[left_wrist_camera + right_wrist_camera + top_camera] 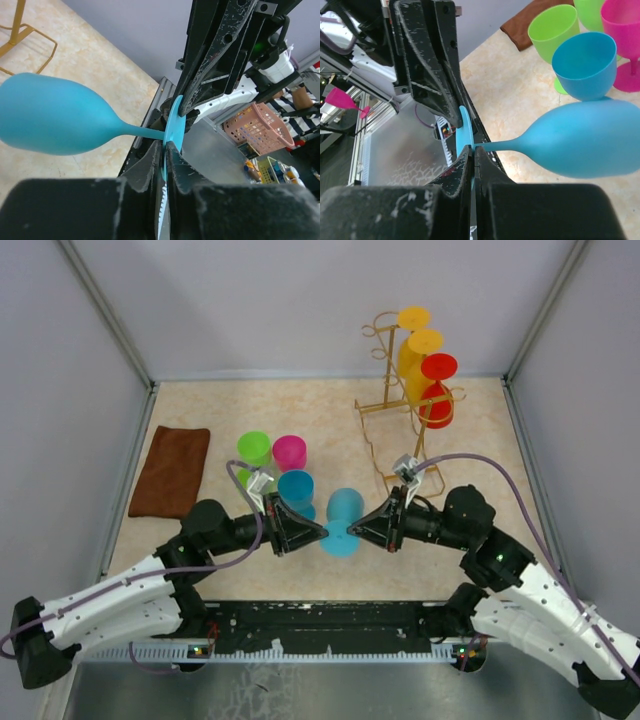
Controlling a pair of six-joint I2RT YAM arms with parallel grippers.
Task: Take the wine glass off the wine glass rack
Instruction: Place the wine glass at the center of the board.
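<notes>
Upright glasses (290, 455) beside left fingers (298, 530); bare tabletop (340, 425) before wine glass rack (387, 375).

This is a robotics lab test cell. Plain grey panel walls (300, 310) set in aluminium frame posts (105, 310) box in a marble-patterned tabletop (330, 430). 2 white and black robot arms (120, 600) are bolted to a black rail (330, 618) at its near edge. A golden wine glass rack (388, 390) and a brown cloth (170, 470) are laid out on the tabletop. Beyond the cell, the left wrist view shows a pink basket (260, 127) among storage clutter.
</notes>
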